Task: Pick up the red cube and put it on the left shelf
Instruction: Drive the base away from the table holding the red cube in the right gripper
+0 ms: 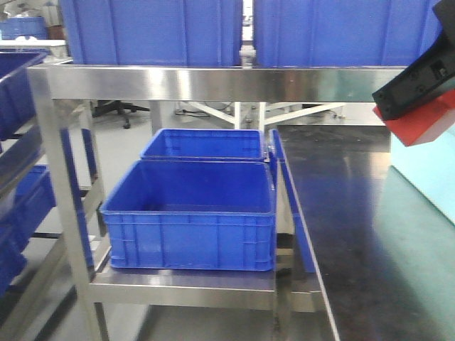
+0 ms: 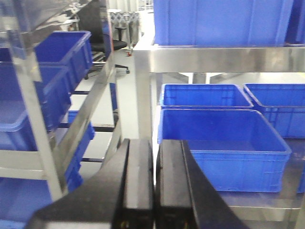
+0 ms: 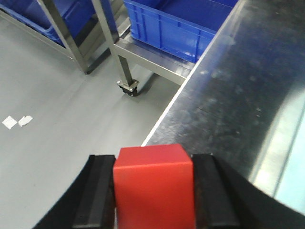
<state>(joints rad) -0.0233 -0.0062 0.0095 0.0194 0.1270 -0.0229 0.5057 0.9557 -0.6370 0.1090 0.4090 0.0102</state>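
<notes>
My right gripper (image 3: 153,164) is shut on the red cube (image 3: 155,191), one black finger on each side. It holds the cube in the air over the left edge of a dark steel table (image 3: 248,86). In the front view the cube (image 1: 426,128) hangs at the upper right under the black gripper (image 1: 416,96), to the right of the left shelf. The left shelf is a steel rack whose flat rail (image 1: 213,82) carries large blue crates above and below. My left gripper (image 2: 153,157) is shut and empty, facing the rack's rail (image 2: 219,59).
Two blue crates (image 1: 192,213) stand on the rack's lower tier and two more (image 1: 153,28) on top. Another rack with blue crates (image 1: 18,163) stands at the far left. A castor (image 3: 128,87) and grey floor lie below the table's edge.
</notes>
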